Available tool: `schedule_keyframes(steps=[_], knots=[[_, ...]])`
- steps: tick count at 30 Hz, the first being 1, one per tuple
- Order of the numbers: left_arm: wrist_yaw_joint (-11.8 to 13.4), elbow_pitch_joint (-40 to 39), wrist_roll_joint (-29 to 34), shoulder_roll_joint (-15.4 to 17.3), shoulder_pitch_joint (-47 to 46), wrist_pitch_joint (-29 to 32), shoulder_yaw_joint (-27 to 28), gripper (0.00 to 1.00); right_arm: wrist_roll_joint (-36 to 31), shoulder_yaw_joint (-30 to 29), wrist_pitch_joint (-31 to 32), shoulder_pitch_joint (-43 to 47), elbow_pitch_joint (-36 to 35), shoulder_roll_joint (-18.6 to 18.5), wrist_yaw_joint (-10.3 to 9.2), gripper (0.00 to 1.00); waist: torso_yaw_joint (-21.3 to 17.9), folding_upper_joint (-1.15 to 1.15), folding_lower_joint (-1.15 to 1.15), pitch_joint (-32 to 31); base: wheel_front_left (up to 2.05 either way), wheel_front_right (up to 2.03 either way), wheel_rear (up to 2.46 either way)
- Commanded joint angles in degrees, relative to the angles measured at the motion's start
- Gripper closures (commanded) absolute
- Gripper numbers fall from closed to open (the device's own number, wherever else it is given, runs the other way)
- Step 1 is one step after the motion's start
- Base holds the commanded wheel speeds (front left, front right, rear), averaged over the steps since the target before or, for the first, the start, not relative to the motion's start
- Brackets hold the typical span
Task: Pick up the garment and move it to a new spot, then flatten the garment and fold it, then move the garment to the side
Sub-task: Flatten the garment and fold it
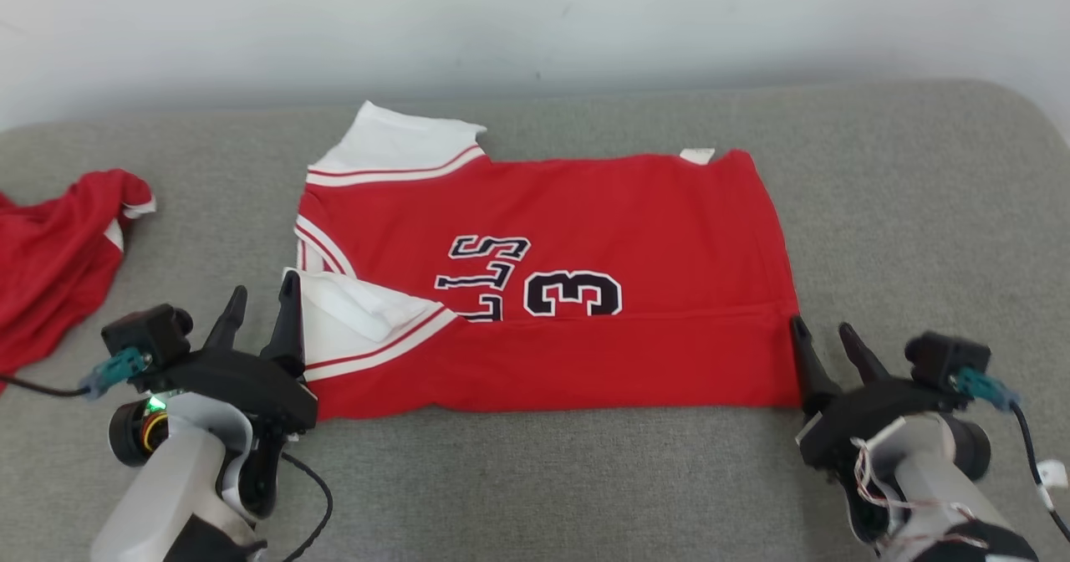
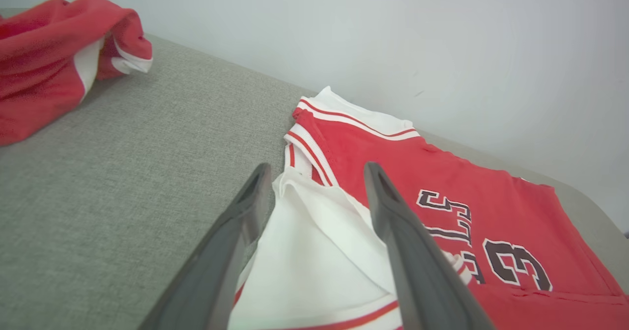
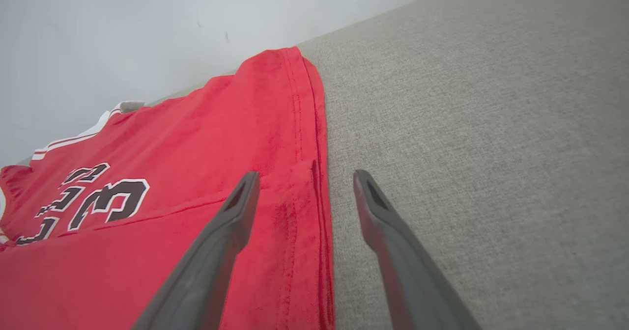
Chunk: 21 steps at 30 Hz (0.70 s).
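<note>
- Nearest the head camera, at 7 o'clock, the left jaws are seen spread wide, with nothing pinched between the two dark fingers (image 1: 288,319).
- In the left wrist view these fingers (image 2: 408,251) are set astride the near white sleeve (image 2: 314,251), one on each side, without closing on it.
- At 5 o'clock the right jaws are likewise spread and nothing is gripped. One finger (image 1: 807,361) is placed at the red hem corner, the other beside it over bare fabric.
- In the right wrist view, one finger (image 3: 211,261) is seen over the red cloth and the other over the grey surface just beside the hem.
- The garment (image 1: 585,236), a red jersey with white sleeves, is spread flat at the centre of the head view, its neck end towards 9 o'clock and its hem towards 3 o'clock.
- A strip along its 6 o'clock edge is doubled over, so the dark lettering and the number 3 (image 1: 573,293) are partly covered at the fold line.
- A second white sleeve (image 1: 393,144) is turned out at the 11 o'clock corner, and a small white tag (image 1: 698,155) is seen at the 1 o'clock edge.
- The jersey is carried by a grey fabric-covered surface (image 1: 919,211).
- A second red garment (image 1: 50,252) is heaped at 9 o'clock, well apart from the jersey.
- A pale wall (image 1: 535,18) is seen at 12 o'clock behind the surface.
</note>
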Motion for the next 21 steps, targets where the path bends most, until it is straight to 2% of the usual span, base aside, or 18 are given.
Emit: schedule_keyframes(steps=[1,4,14,21], knots=[[-0.26,-0.21,0.35,-0.07,1.66,-0.69,0.39,0.0,0.02,0.05,-1.26,1.68,-0.02,-0.9,0.2,0.0,1.25,-0.01,0.0,-2.0,0.0,0.0,0.0],[-0.51,-1.32,0.99,0.04,3.88,-1.04,0.86,0.0,-0.88,0.58,-2.7,3.81,-0.89,-1.18,0.2,0.0,1.86,-0.01,0.0,-2.7,0.0,0.0,0.0],[1.32,-4.29,3.36,-0.55,10.25,-1.22,1.48,0.0,-3.17,-0.09,-3.8,6.1,-1.04,-0.45,0.2,0.0,2.32,-0.01,0.0,0.22,0.0,0.0,0.0],[1.32,-1.19,4.28,-1.55,9.69,-1.23,1.5,0.0,-3.65,0.22,-3.22,4.54,1.87,1.36,0.2,0.0,2.51,-0.01,0.0,1.31,0.0,0.0,0.0]])
